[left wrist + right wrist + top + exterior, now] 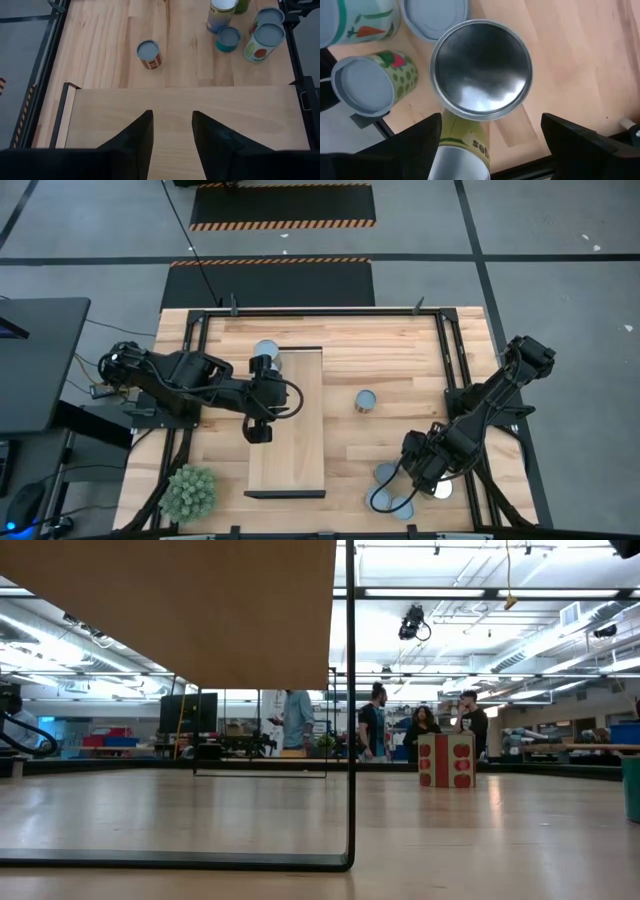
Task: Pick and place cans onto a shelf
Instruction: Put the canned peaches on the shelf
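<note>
The main risk sits at the near right corner of the table, where several cans stand packed close together. The right gripper hangs over one silver-topped can with its fingers spread wide on either side of it, holding nothing. The neighbours, a green dotted can and a carrot-printed can, stand just beside it, so a finger coming down could clip one and knock it over or push it off the table edge, which is close by. A poorly centred close could also squeeze the round wall off to one side and let the can slip.

The left gripper hovers over the shelf, fingers apart and empty, with bare board under it. A can stands at the shelf's far end, touching or nearly touching the left arm, so a careless swing could tip it.

One lone can stands in the middle of the table, between the shelf and the right-hand cluster, well apart from both grippers
</note>
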Robot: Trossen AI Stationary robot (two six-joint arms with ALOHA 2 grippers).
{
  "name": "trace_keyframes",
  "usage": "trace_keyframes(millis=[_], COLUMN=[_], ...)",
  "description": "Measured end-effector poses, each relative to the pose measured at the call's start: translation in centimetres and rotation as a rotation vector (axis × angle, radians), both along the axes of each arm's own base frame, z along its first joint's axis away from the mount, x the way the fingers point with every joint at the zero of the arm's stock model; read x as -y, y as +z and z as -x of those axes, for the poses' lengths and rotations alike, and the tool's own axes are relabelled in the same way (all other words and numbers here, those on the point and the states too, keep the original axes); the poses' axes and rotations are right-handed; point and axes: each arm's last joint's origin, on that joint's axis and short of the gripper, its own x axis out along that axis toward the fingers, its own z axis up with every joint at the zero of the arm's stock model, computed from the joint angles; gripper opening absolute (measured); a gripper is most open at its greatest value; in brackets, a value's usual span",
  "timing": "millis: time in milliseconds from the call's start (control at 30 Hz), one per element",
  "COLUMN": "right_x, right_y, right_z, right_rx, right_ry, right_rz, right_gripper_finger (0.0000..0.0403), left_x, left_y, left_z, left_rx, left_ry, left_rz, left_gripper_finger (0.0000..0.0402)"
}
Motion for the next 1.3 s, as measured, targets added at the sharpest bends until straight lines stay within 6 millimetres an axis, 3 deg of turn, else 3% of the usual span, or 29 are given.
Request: trace_keyframes(millis=[367, 833, 1033, 1300], right_x=[-0.1, -0.9, -0.1, 1.7], right_y=[-0.1, -3.5, -3.6, -3.6], right_z=[-0.5, -2.4, -3.1, -4.5], right_rx=[0.000, -0.090, -0.026, 0.029], right_ry=[-0.026, -0.030, -0.030, 0.096], right_rz=[-0.037, 0.011, 0.095, 0.170], right_gripper_finger=[0.0348, 0.0348, 0.0348, 0.0348], left_x=[0.0, -0.1, -0.1, -0.1], left_y=[0.0, -0.1, -0.1, -0.2], left_z=[0.0, 0.1, 0.1, 0.2], left_rx=[-0.003, -0.015, -0.021, -0.031], left_ry=[-0.002, -0.004, -0.006, -0.022], left_rz=[-0.005, -0.010, -0.010, -0.026], left_gripper_finger=[0.0142, 0.0142, 0.0142, 0.0142])
